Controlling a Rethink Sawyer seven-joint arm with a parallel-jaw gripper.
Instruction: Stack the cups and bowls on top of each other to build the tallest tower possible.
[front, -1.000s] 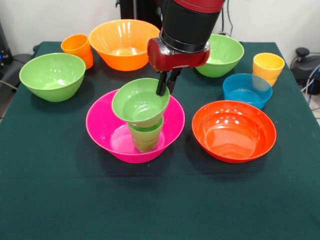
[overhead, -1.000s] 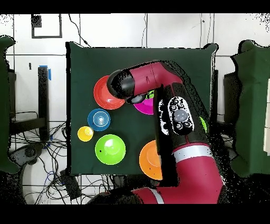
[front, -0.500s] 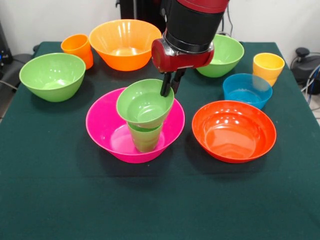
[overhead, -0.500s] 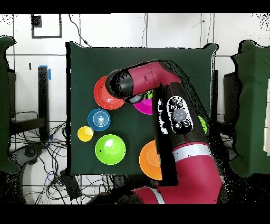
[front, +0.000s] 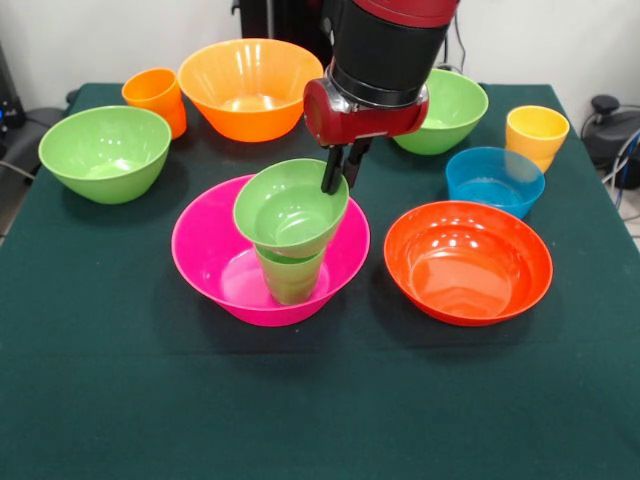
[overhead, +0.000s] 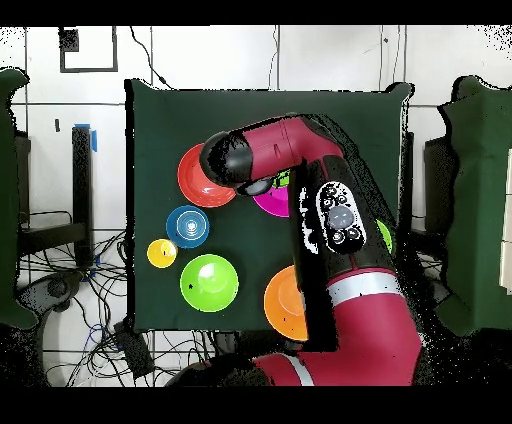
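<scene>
On green cloth (front: 120, 380), glossy small green bowl (front: 290, 207) caps green cup (front: 291, 277).

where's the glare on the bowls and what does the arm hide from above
Front view: bright highlights sit inside the red-orange bowl and pink bowl, soft shadows beside them. Overhead view: the arm covers most of the pink bowl and stack.
</scene>
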